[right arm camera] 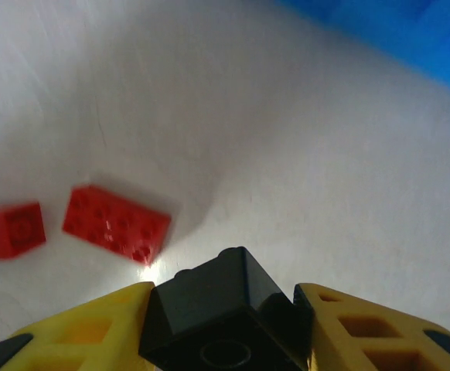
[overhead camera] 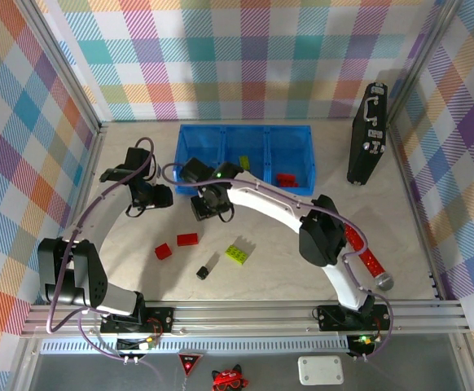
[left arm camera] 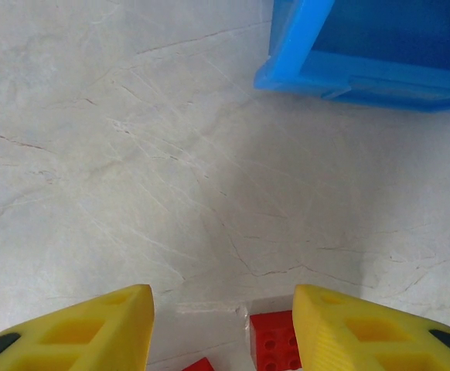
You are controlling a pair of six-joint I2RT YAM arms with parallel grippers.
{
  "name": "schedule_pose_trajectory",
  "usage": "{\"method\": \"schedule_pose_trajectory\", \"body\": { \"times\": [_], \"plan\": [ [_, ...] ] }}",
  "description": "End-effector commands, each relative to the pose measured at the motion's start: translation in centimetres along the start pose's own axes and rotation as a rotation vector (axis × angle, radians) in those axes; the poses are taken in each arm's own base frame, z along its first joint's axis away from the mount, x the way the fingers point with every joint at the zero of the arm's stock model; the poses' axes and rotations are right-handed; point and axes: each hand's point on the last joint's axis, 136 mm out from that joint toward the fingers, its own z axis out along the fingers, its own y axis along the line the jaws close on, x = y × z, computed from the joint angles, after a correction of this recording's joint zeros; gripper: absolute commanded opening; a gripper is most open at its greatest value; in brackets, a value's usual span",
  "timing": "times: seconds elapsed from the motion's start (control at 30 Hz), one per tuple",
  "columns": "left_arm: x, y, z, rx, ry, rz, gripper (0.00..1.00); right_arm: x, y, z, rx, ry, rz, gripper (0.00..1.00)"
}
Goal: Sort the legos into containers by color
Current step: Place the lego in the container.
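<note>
right wrist: right hand pinches black lego | left wrist: left hand spread

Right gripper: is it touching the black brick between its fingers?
Touching. The right wrist view shows the black brick wedged in the right gripper, both fingers pressed against its sides.

Bin translucent glossy plastic; black lego glossy; table matt, smooth.

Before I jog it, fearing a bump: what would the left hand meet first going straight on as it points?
Most likely the bare table; the open left hand tilts down toward it. The blue bin sits ahead but off to the right, though depth is unclear.
</note>
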Motion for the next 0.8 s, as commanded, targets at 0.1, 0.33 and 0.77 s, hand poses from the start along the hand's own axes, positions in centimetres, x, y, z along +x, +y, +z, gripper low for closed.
{"method": "schedule_pose_trajectory", "body": {
  "times": [0.1,0.33,0.77],
  "plan": [
    [-0.5,0.8,-0.8,-0.017,-0.039,-0.034,0.51,-4.8,-1.7,0.5,0.017,-0.065,-0.050,0.46],
    [-0.5,0.7,-0.8,-0.011,-0.041,-0.038,0.51,-9.5,-1.9,1.6,0.014,-0.200,-0.068,0.47],
    [-0.5,0.3,-0.6,0.014,-0.041,-0.046,0.51,-12.1,-4.0,4.9,0.120,-0.277,-0.087,0.48]
  ]
}}
